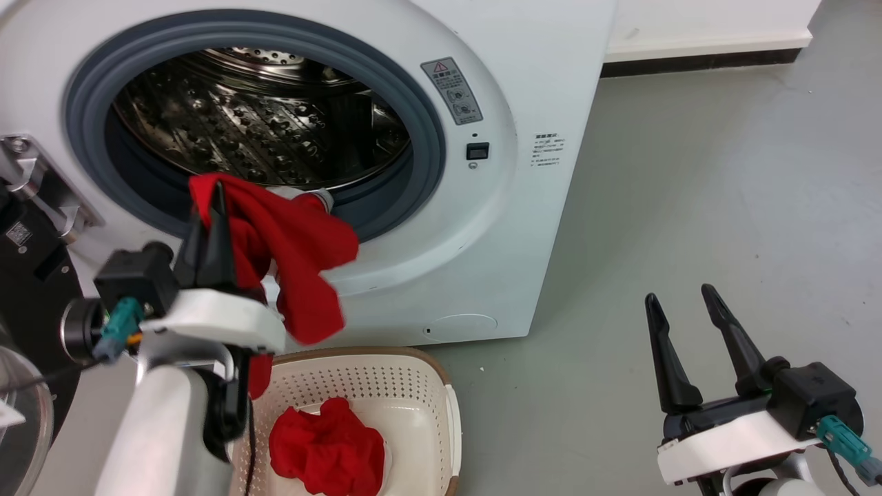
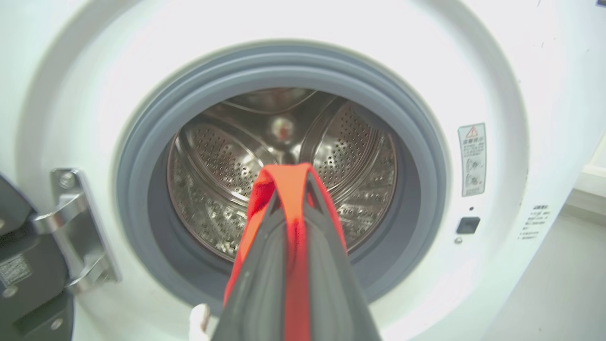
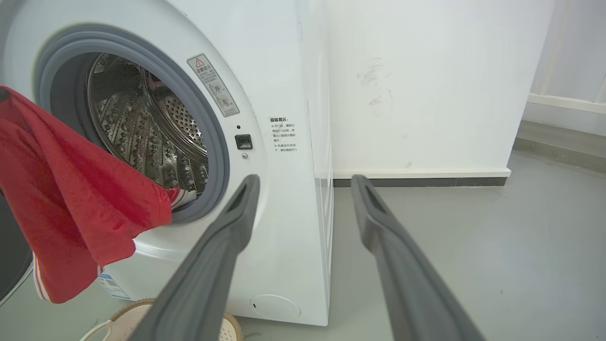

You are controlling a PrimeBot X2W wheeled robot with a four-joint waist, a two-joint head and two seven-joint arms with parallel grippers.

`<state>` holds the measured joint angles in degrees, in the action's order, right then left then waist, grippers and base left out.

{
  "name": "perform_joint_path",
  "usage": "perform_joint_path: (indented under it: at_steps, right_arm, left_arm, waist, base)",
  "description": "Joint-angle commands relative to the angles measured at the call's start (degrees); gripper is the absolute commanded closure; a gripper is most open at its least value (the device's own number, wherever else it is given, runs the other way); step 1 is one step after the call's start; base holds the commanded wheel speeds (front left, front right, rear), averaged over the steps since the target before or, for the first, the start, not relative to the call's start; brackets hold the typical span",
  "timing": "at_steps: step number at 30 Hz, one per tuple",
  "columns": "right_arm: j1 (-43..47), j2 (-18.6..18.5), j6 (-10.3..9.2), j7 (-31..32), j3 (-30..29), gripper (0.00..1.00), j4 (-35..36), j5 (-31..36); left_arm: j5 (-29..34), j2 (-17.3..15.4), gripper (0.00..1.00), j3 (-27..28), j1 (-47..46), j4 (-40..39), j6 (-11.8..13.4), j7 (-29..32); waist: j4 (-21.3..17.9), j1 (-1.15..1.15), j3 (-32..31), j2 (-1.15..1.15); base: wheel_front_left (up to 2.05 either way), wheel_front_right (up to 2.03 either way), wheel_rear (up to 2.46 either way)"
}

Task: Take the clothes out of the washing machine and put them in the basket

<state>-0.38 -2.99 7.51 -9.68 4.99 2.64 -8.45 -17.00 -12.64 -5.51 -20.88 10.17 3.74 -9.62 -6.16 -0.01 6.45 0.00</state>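
The white washing machine stands with its door open, steel drum showing inside the grey ring. My left gripper is shut on a red garment with white trim, held in front of the opening and hanging down over the basket. From the left wrist, the red garment is pinched between the fingers. Another red garment lies crumpled in the cream basket. My right gripper stands open over the floor at the right, holding nothing; its fingers frame the washing machine.
The black-framed door hangs open at the left on a metal hinge. Grey floor stretches to the right of the machine. A white wall with a dark skirting runs behind.
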Motion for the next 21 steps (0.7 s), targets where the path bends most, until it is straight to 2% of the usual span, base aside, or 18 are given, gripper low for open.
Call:
perform_joint_path:
  at_steps: [1, 6, 10, 15, 21]
  right_arm:
    - [1.1, 0.2, -0.04, 0.2, -0.1, 0.0, 0.3, 0.3]
    - [1.3, 0.2, -0.04, 1.0, -0.3, 0.0, 1.5, 0.6]
    - [0.7, 0.2, -0.04, 1.2, -0.4, 0.0, 2.6, 0.7]
    - [-1.1, 0.2, -0.04, 1.3, -0.1, 0.0, 3.2, 0.9]
    - [-2.5, 0.2, -0.04, 0.9, 0.2, 0.0, 2.8, 0.8]
  left_arm:
    - [0.4, 0.2, 1.0, -0.4, 2.1, -2.3, 0.6, 0.8]
    - [0.7, 1.4, 1.0, -2.2, 9.2, -11.5, 2.8, 4.8]
    - [-0.7, 2.8, 1.0, -3.1, 13.6, -13.7, 3.6, 6.7]
    - [-1.2, 5.1, 1.0, -5.1, 17.6, -9.9, 4.2, 6.2]
    - [-2.8, 7.2, 1.0, -7.4, 19.4, -2.2, 3.8, 4.6]
  waist:
    - [0.6, 0.01, -0.2, 0.0]
    - [1.6, 0.01, 0.4, 0.0]
    - [2.2, 0.01, 2.1, 0.0]
    - [2.3, 0.01, 4.8, 0.0]
    - [1.6, 0.01, 7.5, 0.0]
  base:
    - [0.0, 0.0, 0.0]
    - [0.0, 0.0, 0.0]
    - [0.0, 0.0, 0.0]
    - [0.0, 0.0, 0.0]
    - [0.0, 0.0, 0.0]
